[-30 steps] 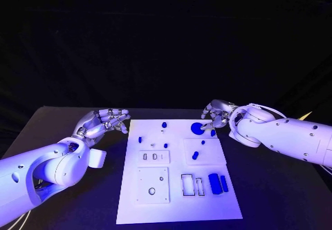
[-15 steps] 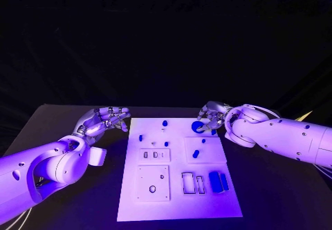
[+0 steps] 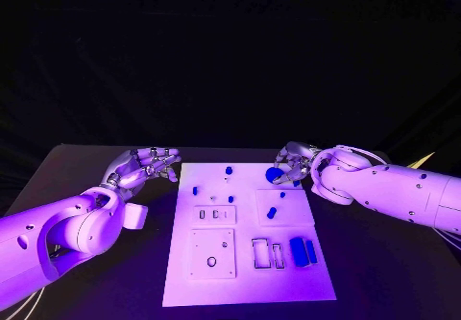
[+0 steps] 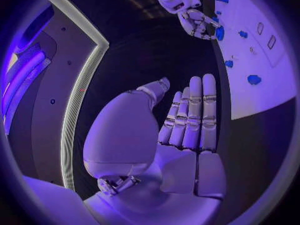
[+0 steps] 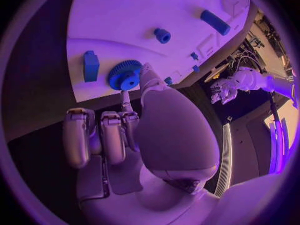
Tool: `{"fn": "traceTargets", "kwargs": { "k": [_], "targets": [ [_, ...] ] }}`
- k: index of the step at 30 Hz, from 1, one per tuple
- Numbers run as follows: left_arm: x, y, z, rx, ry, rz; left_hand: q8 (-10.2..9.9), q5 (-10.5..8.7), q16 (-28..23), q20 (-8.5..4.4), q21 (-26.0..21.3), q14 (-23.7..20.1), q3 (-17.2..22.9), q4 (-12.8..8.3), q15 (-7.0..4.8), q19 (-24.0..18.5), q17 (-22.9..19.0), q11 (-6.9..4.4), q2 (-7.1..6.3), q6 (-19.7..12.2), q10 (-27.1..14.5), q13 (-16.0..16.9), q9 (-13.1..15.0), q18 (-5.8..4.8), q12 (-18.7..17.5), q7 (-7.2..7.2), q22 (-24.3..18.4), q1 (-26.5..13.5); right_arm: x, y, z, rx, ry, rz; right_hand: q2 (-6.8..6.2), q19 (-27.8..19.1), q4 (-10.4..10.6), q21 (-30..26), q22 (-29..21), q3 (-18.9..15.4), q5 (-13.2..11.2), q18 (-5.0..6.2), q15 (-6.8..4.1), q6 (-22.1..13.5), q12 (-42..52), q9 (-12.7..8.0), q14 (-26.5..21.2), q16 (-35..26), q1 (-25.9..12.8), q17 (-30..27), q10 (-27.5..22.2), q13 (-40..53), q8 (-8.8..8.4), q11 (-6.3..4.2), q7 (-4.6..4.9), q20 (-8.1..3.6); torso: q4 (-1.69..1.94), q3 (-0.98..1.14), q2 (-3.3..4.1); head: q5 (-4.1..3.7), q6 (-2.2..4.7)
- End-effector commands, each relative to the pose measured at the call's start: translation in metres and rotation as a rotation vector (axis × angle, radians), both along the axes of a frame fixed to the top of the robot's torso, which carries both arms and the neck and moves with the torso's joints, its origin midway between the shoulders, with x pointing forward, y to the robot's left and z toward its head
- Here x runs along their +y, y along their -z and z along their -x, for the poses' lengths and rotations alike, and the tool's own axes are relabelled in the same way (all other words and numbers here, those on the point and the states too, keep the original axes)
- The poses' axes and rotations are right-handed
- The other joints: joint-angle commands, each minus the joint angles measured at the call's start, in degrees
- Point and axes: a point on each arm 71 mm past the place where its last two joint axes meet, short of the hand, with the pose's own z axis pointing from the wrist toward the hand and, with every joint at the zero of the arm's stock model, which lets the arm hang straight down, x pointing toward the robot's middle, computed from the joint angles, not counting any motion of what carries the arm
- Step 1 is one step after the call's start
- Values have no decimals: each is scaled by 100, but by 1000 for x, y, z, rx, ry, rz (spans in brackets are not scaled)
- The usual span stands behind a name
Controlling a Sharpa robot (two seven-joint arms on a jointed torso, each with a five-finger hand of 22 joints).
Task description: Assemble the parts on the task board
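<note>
Head view: my right robot hand (image 3: 294,160) sits at the far right corner of the task board (image 3: 250,280), fingers bent down around the blue gear (image 3: 275,175). Compared with a second ago the hand has slid in a bit toward the board's far edge, already closed over the gear, which has barely moved. In the right wrist view the thumb and a fingertip touch the gear (image 5: 125,75) at its rim, but I can't tell if it's actually clamped or just touched. A blue block (image 5: 91,66) stands just beside the gear, a small blue peg (image 5: 162,35) further in.

Left robot hand (image 3: 144,167) hovers over the counter (image 3: 86,167) just off the board's far left corner, same as before. Left wrist view shows its fingers (image 4: 190,112) straight and side by side, holding nothing.

Other parts unchanged: two long blue bars (image 3: 302,253) near the right edge next to the open slots (image 3: 267,256), small pieces mid-board.

My read: the gear pick is starting and nothing has been seated yet. The task is early. Next I need a firm grip before lifting.
</note>
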Motion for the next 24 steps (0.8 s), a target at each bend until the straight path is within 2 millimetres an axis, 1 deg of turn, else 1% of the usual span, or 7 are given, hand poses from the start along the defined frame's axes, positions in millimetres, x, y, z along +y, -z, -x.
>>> {"fn": "traceTargets", "kwargs": {
  "k": [1, 3, 5, 7, 13, 18, 24],
  "targets": [
    [-1, -1, 0, -3, 5, 3, -112, 56, 134, -15, 88, -58, 273, -20, -8, -50, 102, -16, -25, -54, -42, 68, 92, 71, -54, 3, 106, -139, 0, 2, 0, 8, -3, 2, 220, 527, 64, 111, 1177, 224, 93, -142, -5, -42, 92, 56, 607, 78, -9, 1601, 829, 1577, 130, -26, 6, -2, 0, -1, 0, 5, -1],
    [-1, -1, 0, -2, 4, 3, -112, 56, 134, -15, 88, -58, 273, -20, -8, -50, 102, -16, -25, -54, -42, 68, 92, 71, -54, 3, 106, -139, 0, 3, 0, 16, -5, 5, 312, 529, 49, 118, 1187, 317, 90, -144, -11, 20, 92, 44, 607, 78, 34, 1601, 829, 1577, 126, -30, 0, -6, -3, 2, 2, 9, -5],
    [-1, -1, 0, -1, 4, 2, -112, 56, 134, -15, 88, -58, 273, -20, -8, -50, 102, -16, -25, -54, -42, 68, 92, 71, -54, 3, 106, -139, 0, 4, 0, 20, -7, 8, 462, 546, 13, 147, 1222, 523, 97, -152, -44, 122, 92, 5, 607, 78, 133, 1601, 829, 1577, 99, -54, -33, -27, -3, 2, 3, 8, -11],
    [-1, -1, 0, 0, 3, 2, -112, 56, 134, -15, 88, -58, 273, -20, -8, -50, 102, -16, -25, -54, -42, 68, 92, 71, -54, 3, 106, -139, -1, 4, 0, 24, -8, 12, 495, 548, 6, 151, 1228, 639, 96, -153, -62, 178, 92, -27, 607, 78, 154, 1601, 829, 1577, 70, -69, -46, -44, -2, 2, 3, 6, -10],
    [0, -1, 0, 0, 2, 1, -114, 58, 146, -10, 107, -72, 275, -18, -6, -68, 110, -15, -21, -60, -54, 70, 97, 73, -49, 4, 115, -141, -4, 6, -1, 30, -8, 20, 540, 551, -39, 159, 1242, 900, 94, -156, -95, 290, 92, -100, 607, 78, 179, 1601, 829, 1577, 2, -91, -70, -75, 1, -5, 1, 8, -18],
    [0, -1, 0, 1, 1, 1, -114, 58, 146, -10, 107, -72, 275, -18, -6, -68, 110, -15, -21, -60, -54, 70, 97, 73, -49, 4, 115, -141, -4, 6, -1, 32, -14, 21, 560, 558, -59, 169, 1255, 1025, 92, -159, -110, 351, 92, -129, 607, 78, 162, 1601, 829, 1577, -22, -99, -81, -89, 2, 2, 3, 10, -20],
    [0, -1, 0, 1, 1, 0, -114, 58, 146, -10, 107, -72, 275, -18, -6, -68, 110, -15, -21, -60, -54, 70, 97, 73, -49, 4, 115, -141, -2, 6, -1, 17, -24, 29, 560, 560, -133, 173, 1263, 1238, 89, -160, -145, 485, 92, -162, 607, 78, 137, 1601, 829, 1577, -33, -129, -117, -119, -1, -2, 2, 18, -26]
  ]
}}
